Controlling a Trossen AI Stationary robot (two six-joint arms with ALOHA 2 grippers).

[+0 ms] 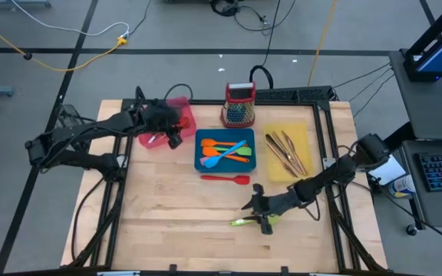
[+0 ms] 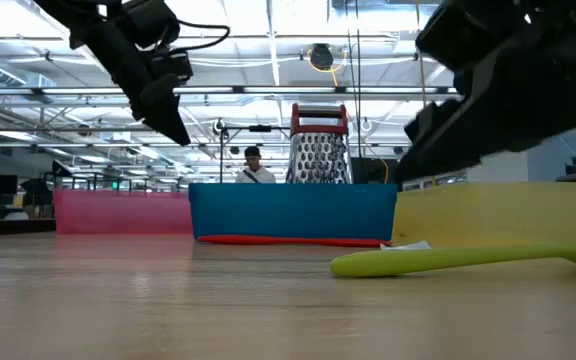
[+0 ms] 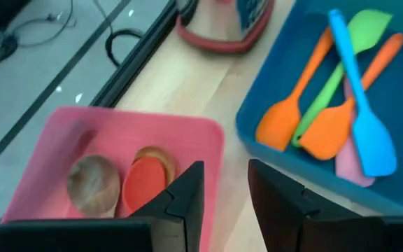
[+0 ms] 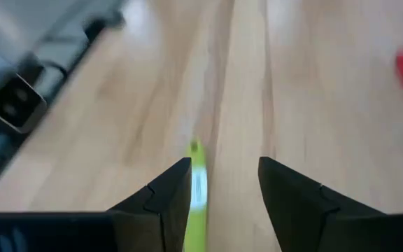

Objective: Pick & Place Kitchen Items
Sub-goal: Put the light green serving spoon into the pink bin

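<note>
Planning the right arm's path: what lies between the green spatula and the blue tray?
A red utensil on the table, beside the blue tray; green spatula nearer, in the high view.

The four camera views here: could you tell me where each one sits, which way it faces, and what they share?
High view: overhead, straight down on the table; both arms show.
Low view: table height, facing the trays; arms enter from above.
Left wrist view: over the pink tray, left gripper open.
Right wrist view: right gripper open above the green utensil.
Shared: that green utensil also shows in the high and low views.
</note>
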